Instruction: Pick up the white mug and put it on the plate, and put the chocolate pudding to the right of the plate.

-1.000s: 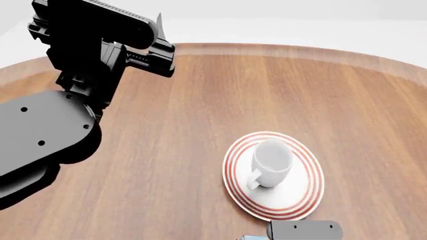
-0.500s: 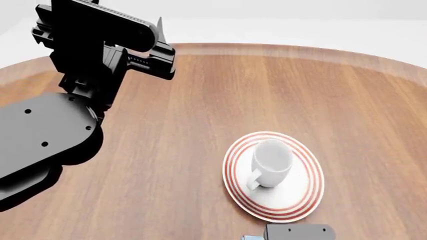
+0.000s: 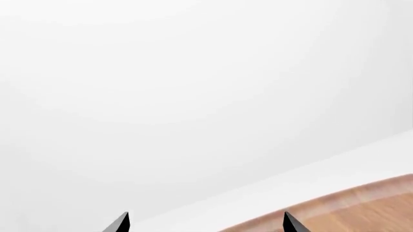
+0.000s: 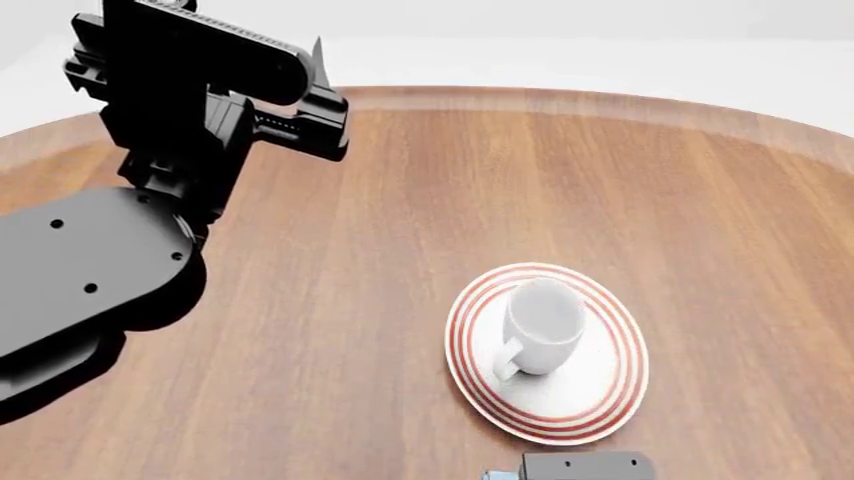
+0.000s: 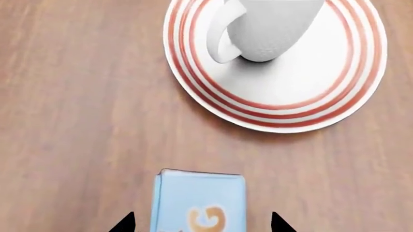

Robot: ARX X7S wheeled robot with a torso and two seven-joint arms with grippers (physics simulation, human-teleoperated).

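Right gripper (image 5: 197,224) jaws spread, straddling chocolate pudding (image 5: 199,203), long axis toward plate (image 5: 193,92); left gripper (image 3: 205,223) parted, empty. White mug (image 4: 541,325) upright on plate.

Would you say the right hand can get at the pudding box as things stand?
Probably yes: the right hand hangs open just over the pudding box, a fingertip either side, and the plate sits clear of it.

Plate (image 4: 547,352) in head and right wrist views
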